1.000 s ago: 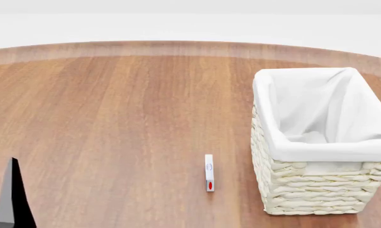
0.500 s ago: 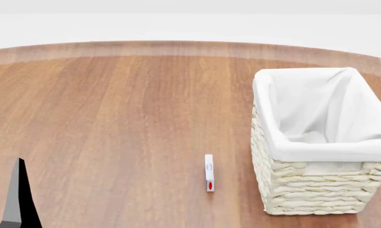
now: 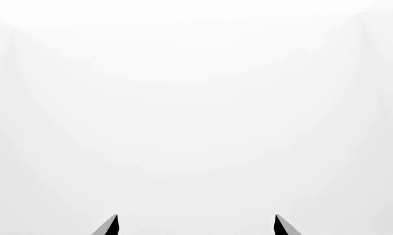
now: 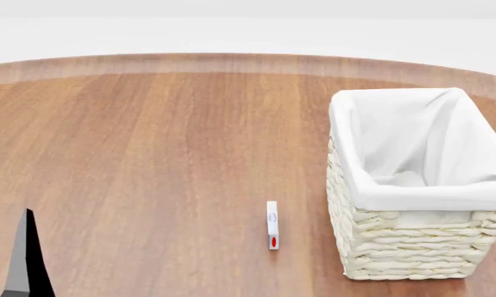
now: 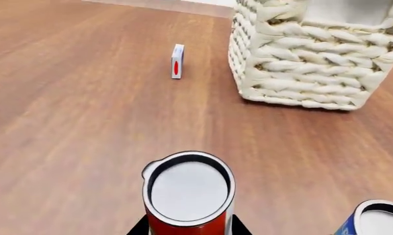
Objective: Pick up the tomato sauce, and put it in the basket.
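Observation:
The tomato sauce [image 5: 188, 191], a red can with a silver top, stands upright in the right wrist view. My right gripper [image 5: 188, 230] is shut on it, with a black finger pressed against each side. The head view shows neither the can nor that gripper. The basket [image 4: 413, 247], cream wicker with a white liner, stands on the right of the wooden table, and the right wrist view has the basket [image 5: 301, 73] beyond the can. My left gripper [image 3: 196, 225] is open, facing blank white. One of its fingers [image 4: 25, 266] shows at the head view's lower left.
A small white box with a red spot [image 4: 272, 224] stands on edge just left of the basket; that box [image 5: 177, 61] also shows in the right wrist view. A blue can [image 5: 376, 220] stands close beside the tomato sauce. The table's far curved edge [image 4: 248, 59] runs across the back.
The left finger in the head view has sunk slightly and shifted a little to the right. The basket and the small box have not moved.

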